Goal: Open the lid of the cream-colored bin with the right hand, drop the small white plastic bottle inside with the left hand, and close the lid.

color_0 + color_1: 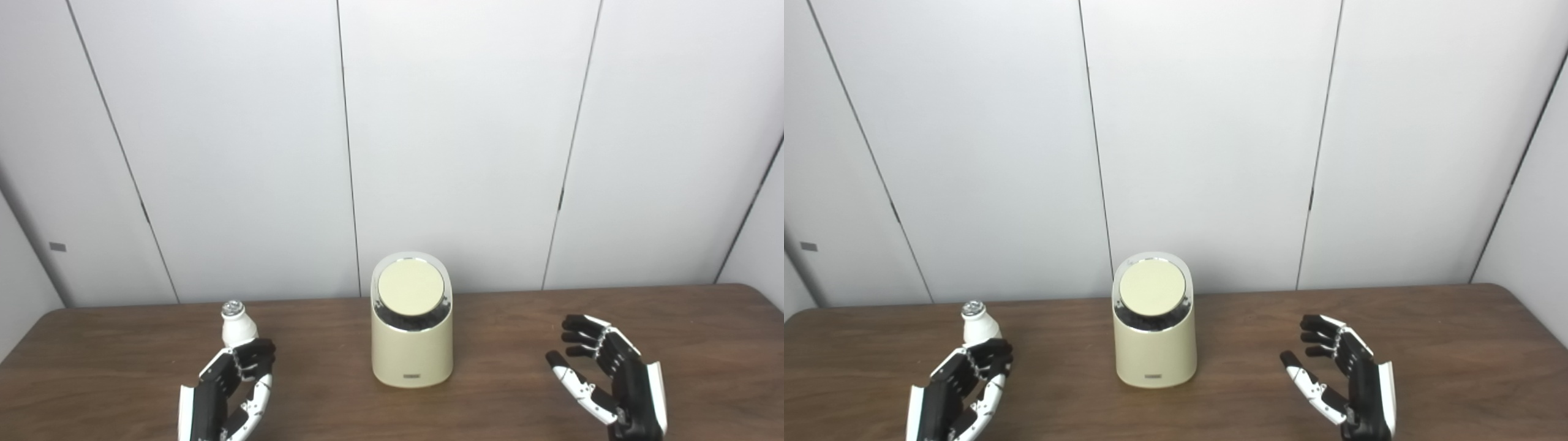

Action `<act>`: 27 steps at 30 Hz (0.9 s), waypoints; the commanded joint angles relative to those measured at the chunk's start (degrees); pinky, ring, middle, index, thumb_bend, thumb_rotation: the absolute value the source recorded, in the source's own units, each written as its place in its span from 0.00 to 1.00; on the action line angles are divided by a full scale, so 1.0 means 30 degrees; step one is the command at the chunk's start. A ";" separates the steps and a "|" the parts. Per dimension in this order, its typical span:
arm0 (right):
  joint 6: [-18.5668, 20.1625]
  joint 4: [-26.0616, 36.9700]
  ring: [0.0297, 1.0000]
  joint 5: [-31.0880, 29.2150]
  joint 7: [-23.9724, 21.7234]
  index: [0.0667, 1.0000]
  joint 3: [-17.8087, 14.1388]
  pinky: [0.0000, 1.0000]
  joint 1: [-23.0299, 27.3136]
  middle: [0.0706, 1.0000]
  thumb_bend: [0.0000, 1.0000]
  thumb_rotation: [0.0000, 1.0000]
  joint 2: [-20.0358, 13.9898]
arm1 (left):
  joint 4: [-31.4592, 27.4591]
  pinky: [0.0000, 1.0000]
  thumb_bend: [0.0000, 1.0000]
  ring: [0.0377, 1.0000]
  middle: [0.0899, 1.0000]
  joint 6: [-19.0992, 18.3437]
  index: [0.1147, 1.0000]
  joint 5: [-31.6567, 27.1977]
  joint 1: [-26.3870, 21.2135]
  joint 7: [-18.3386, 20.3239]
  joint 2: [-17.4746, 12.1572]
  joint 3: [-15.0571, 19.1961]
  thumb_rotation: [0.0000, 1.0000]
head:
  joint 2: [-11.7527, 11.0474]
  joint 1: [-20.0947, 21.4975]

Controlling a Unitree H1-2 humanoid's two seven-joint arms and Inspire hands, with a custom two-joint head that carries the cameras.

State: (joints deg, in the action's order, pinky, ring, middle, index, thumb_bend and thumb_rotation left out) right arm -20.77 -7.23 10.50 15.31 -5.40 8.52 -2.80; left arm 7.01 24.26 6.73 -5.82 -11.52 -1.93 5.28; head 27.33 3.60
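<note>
The cream-colored bin (411, 354) stands in the middle of the brown table, its round lid (410, 288) shut and tilted toward me. The small white plastic bottle (238, 327) with a silver cap stands upright to the left of the bin. My left hand (229, 392) is open just in front of the bottle, its fingertips at the bottle's base and hiding the lower part; I cannot tell if they touch. My right hand (606, 376) is open and empty, palm turned toward the bin, well to the right of it.
The wooden table (502, 318) ends at a white panelled wall (465, 141) right behind the bin. The table's rounded right corner (759, 294) is beyond the right hand.
</note>
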 commanded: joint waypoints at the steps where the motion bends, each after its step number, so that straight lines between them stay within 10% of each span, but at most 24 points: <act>1: 0.0340 0.0124 0.64 0.0339 -0.0311 0.64 0.0275 0.56 -0.1333 0.65 0.34 0.20 0.0109 | 0.0683 0.56 0.26 0.61 0.60 0.0277 0.57 0.0256 0.0783 -0.0067 -0.0138 0.0103 0.13 | 0.0016 -0.0029; 4: 0.2005 0.1554 0.70 0.0955 -0.1080 0.70 0.0748 0.60 -0.1395 0.72 0.38 0.37 -0.0254 | 0.0760 0.55 0.26 0.61 0.60 0.0209 0.57 0.0421 0.0698 -0.0162 -0.0117 0.0114 0.15 | -0.0003 -0.0031; 7: 0.5111 0.3763 0.83 0.1595 -0.2478 0.84 0.1401 0.74 -0.1088 0.85 0.61 0.71 -0.0728 | 0.0822 0.55 0.26 0.60 0.60 0.0243 0.57 0.0319 0.0641 -0.0148 -0.0076 0.0129 0.14 | -0.0044 0.0041; 11: 0.7738 0.5311 0.92 0.2540 -0.3322 0.92 0.1836 0.85 -0.0055 0.92 0.83 0.90 -0.0922 | 0.0990 0.55 0.25 0.61 0.60 0.0272 0.57 0.0279 0.0525 -0.0184 -0.0005 0.0177 0.12 | -0.0109 0.0099; 27: 1.1442 0.5380 0.96 0.5460 -0.3516 1.00 0.3327 0.87 0.5555 0.99 1.00 0.70 -0.0308 | 0.1539 0.54 0.25 0.60 0.60 0.0471 0.57 0.0876 0.0185 -0.0558 0.0017 0.0091 0.10 | -0.0219 0.0066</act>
State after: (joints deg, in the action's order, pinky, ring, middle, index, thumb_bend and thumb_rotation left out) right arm 13.21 6.31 25.69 4.74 4.15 21.13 -4.16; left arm 8.02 24.39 8.54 -7.02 -12.84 -1.58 5.59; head 26.63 3.78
